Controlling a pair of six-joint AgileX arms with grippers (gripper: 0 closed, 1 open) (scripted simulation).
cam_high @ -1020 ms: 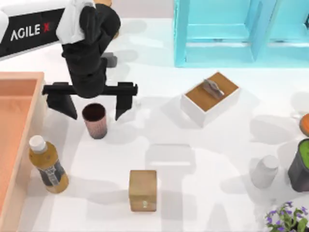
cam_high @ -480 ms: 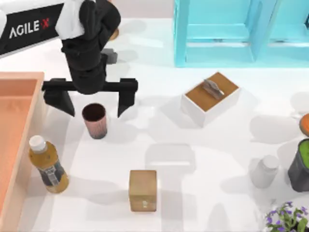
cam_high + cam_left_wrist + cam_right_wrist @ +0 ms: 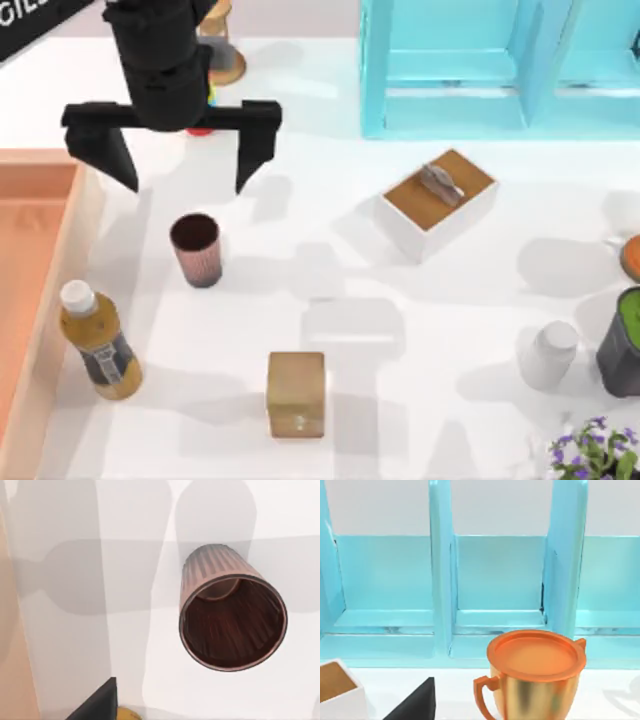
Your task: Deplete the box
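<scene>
The left pincer (image 3: 172, 170) hangs above the worktop (image 3: 400, 330) with its two fingers spread wide and nothing between them. Just below its open span in the top view stands a ribbed dark-brown cup (image 3: 196, 249), upright and untouched by either finger; the left wrist view looks straight down into it (image 3: 232, 622). To the pincer's left side lies the box (image 3: 45, 290), the big peach-walled crate with a reddish-orange floor, whose corner sits almost under the left finger. Beyond the cup, close against the crate's outer wall, a yellow-brown bottle (image 3: 98, 342) with a white cap stands on the worktop. Farther off is a tan wooden cube (image 3: 296, 393), and well to the pincer's right a small white box with a brown top (image 3: 436, 203).

Judging from this, the cup and bottle already sit outside the crate, so the arm appears to be between items, free to fetch another. How much is left inside cannot be told, since most of the crate lies past the picture's edge. The next move would call for swinging over the crate's interior, lowering past its thick wall and closing on whatever remains.

The right arm is parked by the turquoise shelf (image 3: 495, 580), facing an orange-lidded golden mug (image 3: 535, 675).
</scene>
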